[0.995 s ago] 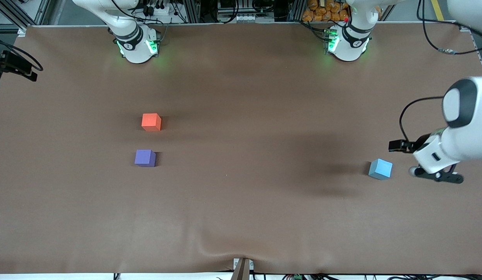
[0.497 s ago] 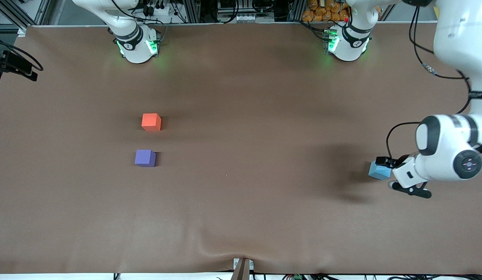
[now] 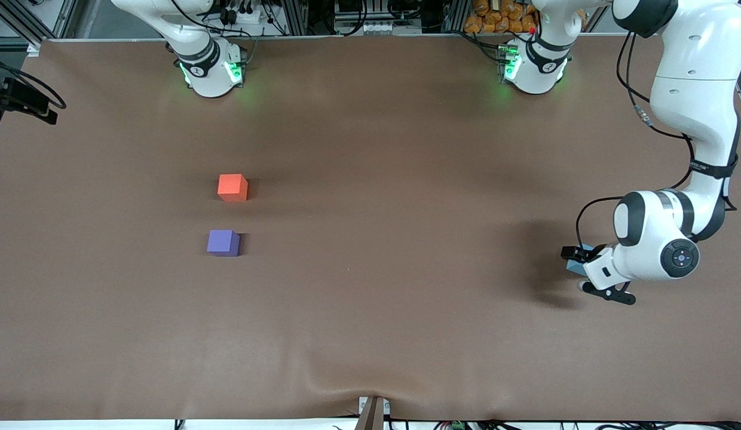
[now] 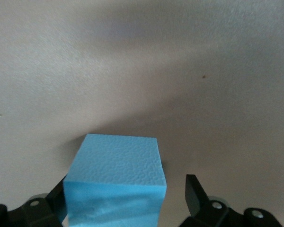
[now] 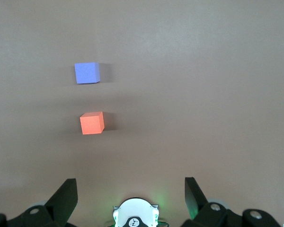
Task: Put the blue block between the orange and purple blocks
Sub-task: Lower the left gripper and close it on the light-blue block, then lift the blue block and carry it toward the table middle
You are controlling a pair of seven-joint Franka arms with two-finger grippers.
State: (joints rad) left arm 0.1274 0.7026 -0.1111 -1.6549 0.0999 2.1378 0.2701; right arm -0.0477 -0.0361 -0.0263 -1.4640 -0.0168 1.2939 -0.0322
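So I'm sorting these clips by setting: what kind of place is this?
Probably a robotics lab bench. Two table-mounted Franka arms work over a brown table cover, framing and cabling crowd the table's edge by the arm bases, and only foam cubes lie out: orange block, purple block, blue block.

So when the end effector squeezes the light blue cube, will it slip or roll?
The light blue matte foam-like cube probably grips well: its surface looks pebbled. Flat faces make rolling unlikely. It seems light, so the open left end effector, straddling it, might nudge it if closing off-centre.
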